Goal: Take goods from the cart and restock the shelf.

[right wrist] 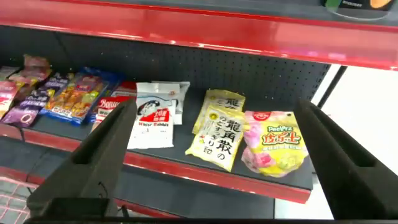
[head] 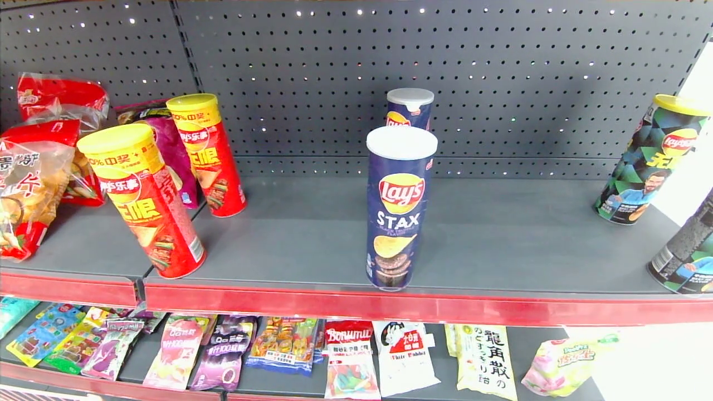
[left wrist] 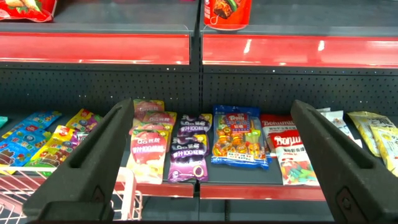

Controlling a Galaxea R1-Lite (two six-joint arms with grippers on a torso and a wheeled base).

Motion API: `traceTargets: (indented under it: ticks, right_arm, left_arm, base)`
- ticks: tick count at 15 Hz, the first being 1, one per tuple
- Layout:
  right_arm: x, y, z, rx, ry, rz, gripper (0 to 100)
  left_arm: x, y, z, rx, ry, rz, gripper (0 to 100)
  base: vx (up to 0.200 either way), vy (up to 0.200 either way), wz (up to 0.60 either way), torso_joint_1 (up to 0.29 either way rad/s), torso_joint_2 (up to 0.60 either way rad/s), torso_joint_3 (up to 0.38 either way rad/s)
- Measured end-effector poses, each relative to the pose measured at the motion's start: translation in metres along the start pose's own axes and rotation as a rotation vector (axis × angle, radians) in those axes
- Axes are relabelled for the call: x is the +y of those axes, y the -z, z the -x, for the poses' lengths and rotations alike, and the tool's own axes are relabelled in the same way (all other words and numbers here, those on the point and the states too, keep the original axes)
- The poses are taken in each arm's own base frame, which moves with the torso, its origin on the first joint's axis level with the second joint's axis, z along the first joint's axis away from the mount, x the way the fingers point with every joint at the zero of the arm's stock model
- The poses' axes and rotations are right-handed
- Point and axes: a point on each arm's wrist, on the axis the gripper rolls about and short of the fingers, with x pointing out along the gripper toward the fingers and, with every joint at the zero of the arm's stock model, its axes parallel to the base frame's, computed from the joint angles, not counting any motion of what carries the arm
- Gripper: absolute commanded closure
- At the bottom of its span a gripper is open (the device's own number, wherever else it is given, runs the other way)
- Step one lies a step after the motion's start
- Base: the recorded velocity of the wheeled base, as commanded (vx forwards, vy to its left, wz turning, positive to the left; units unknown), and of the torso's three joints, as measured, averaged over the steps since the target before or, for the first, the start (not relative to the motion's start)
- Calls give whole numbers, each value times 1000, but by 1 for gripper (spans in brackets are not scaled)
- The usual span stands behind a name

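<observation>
Grey pegboard [head: 501, 83] backs the shelf [head: 501, 234] I face. On it stand two red cans [head: 145, 200] toward my left. A blue can [head: 398, 206] is at the front edge in the middle, with a second blue can [head: 409, 108] behind it, and a green can [head: 649, 161] stands far to my right. Snack bags [head: 33, 184] crowd the left end. Wide bare stretches lie between the red cans and the blue can, and between the blue can and the green can.

My left pincer [left wrist: 211, 109] is spread wide and holds nothing. My right pincer [right wrist: 216, 107] is likewise released and empty. Both hang low, in front of the lower shelf [right wrist: 186, 165] with its flat sachets [left wrist: 186, 149].

Pink wire [left wrist: 132, 193] by my left pincer is probably the cart, though I cannot be sure from so little of it.

I judge the restock partly done. Several cans are up, but there is room for more. With nothing in either pincer, the next item is yet to be fetched from the cart.
</observation>
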Motion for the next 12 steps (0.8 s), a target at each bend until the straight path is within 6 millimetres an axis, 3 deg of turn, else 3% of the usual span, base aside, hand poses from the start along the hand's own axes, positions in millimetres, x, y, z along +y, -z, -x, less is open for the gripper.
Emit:
traceTargets:
  ticks: [7,12]
  right_arm:
    - [2,0,0,-8,191,-18,0]
    - [3,2,5,-66,136,-13,0]
  left_arm:
    - [0,0,0,0,0,0,0]
    - [0,0,0,0,0,0,0]
  base:
    - [0,0,0,0,0,0]
    - [0,0,0,0,0,0]
